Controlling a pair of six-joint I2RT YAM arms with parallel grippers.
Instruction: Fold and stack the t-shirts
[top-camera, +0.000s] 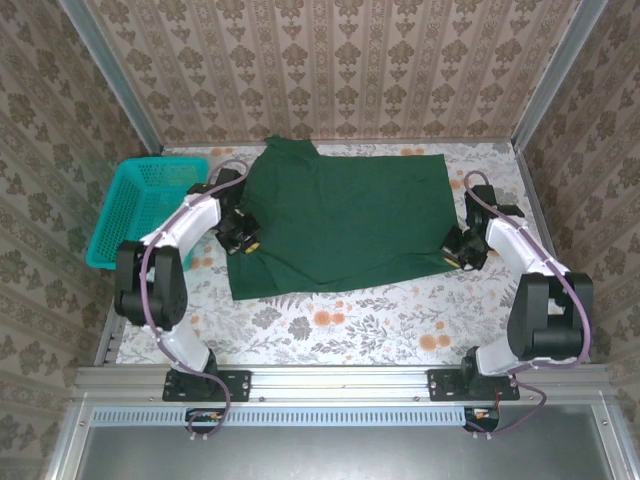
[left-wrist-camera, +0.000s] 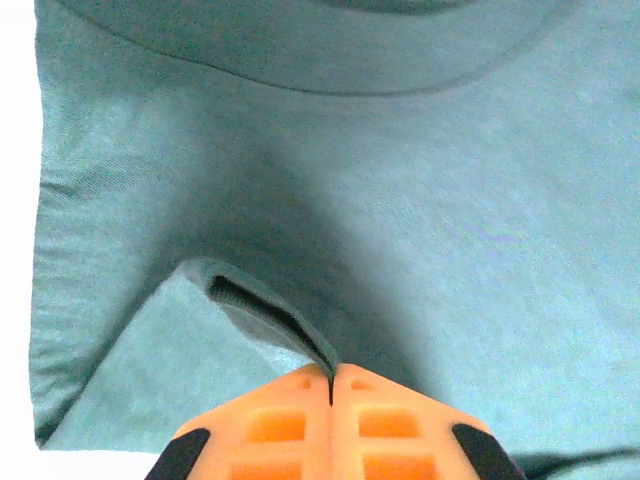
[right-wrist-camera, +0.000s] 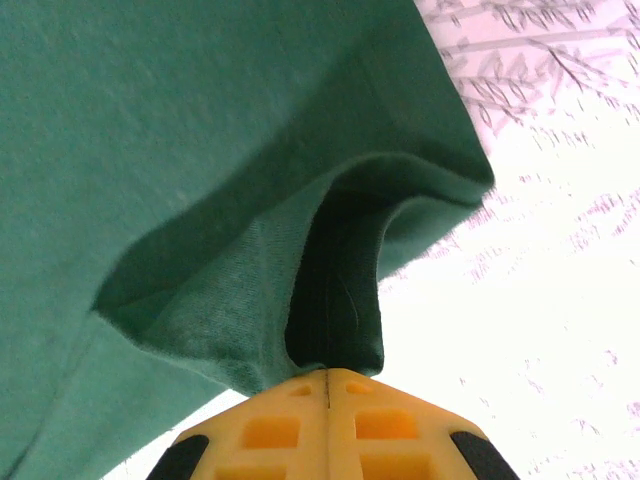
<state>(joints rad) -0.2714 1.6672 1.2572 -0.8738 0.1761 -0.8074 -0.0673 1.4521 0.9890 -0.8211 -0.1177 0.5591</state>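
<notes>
- The t-shirt (left-wrist-camera: 400, 200) is cut off by three edges of the left wrist view; the bench (left-wrist-camera: 15, 250) beside it is washed out to white
- A fold of it is hidden between the closed jaws of the right gripper (right-wrist-camera: 327, 380)
- From above, a corner of the teal basket (top-camera: 125, 205) is covered by the left arm (top-camera: 185, 225)

Top cam overhead; wrist cams close-up, all sharing t-shirt (top-camera: 340, 215).

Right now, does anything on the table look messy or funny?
Nothing is spilled or broken. The green t-shirt isn't quite neat: a piece sticks out past its far left corner, and the cloth is puckered where the left gripper and right gripper pinch it. The teal basket sits crooked at the left.
</notes>
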